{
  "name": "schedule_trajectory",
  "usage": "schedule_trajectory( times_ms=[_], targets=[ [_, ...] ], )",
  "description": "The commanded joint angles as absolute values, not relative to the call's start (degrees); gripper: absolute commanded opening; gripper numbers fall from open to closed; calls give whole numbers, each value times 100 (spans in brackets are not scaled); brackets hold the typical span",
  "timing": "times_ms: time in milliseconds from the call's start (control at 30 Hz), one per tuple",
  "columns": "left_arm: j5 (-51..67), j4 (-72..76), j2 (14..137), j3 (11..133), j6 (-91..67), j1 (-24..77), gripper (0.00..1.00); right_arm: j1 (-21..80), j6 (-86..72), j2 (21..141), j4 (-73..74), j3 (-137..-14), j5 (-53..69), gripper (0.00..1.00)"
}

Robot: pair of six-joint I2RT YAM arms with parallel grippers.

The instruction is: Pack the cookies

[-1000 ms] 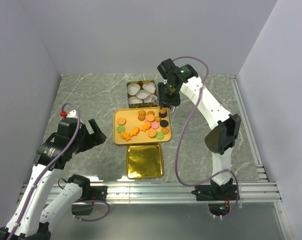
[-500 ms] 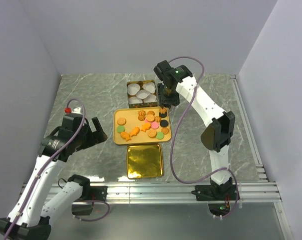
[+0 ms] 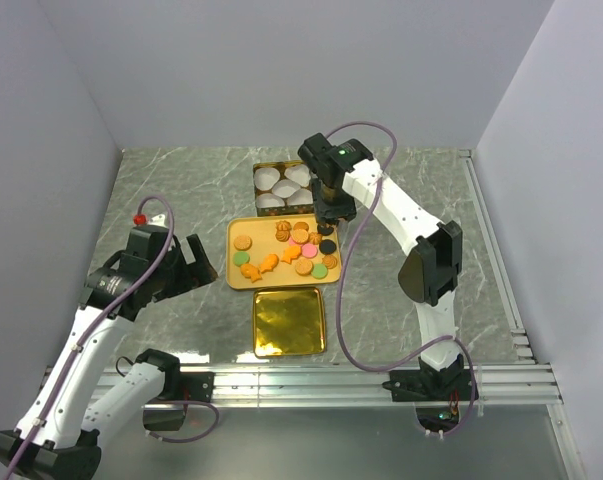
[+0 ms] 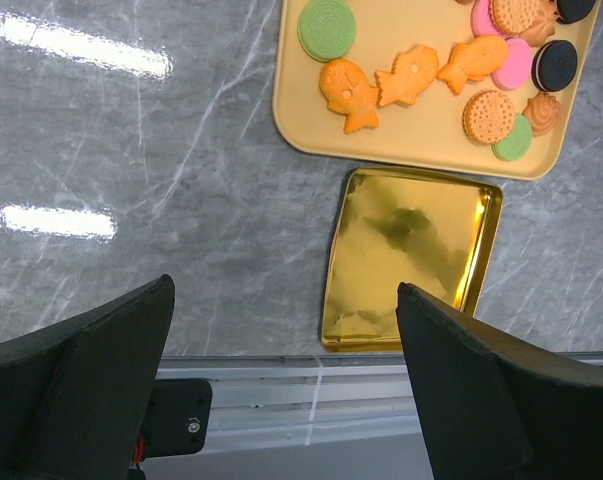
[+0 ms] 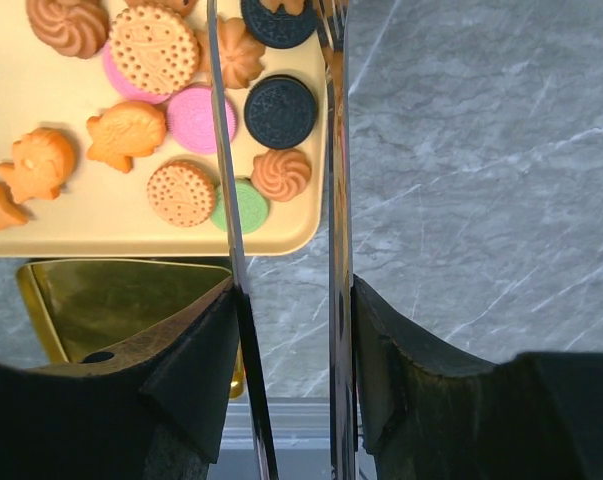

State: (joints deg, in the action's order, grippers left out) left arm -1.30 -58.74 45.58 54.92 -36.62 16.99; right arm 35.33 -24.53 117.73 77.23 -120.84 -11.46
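Note:
Several cookies (image 3: 286,250), round ones and orange fish shapes, lie on a tan tray (image 3: 235,278); they also show in the left wrist view (image 4: 408,75) and the right wrist view (image 5: 203,117). My right gripper (image 3: 328,208) (image 5: 293,300) is shut on a pair of metal tongs (image 5: 336,180). The tong tips reach a dark cookie (image 5: 278,20) at the tray's far right corner; I cannot tell whether they pinch it. My left gripper (image 3: 196,262) (image 4: 283,300) is open and empty, to the left of the tray.
A gold tin (image 3: 257,187) holding white paper cups (image 3: 281,187) stands just behind the tray. A gold lid (image 3: 289,320) (image 4: 406,260) lies in front of the tray, near the table's metal front rail (image 3: 301,385). Grey walls close in both sides.
My right arm has come down a little, its gripper still over the tray's far right corner beside the tin. My left arm has barely moved, still open.

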Motion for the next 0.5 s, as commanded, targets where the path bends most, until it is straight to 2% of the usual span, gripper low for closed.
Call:
schedule_trajectory(
  times_ms=[0,467],
  targets=[
    [-44,-5766,4448,5625,-3568,1731,99,3568,-2443,11839,8060,-12094,-1433,53],
    [-62,-5933,4245,5581,-3586,1731,99,3621,-2531,12234,7858,-12155,-1363,52]
  ],
)
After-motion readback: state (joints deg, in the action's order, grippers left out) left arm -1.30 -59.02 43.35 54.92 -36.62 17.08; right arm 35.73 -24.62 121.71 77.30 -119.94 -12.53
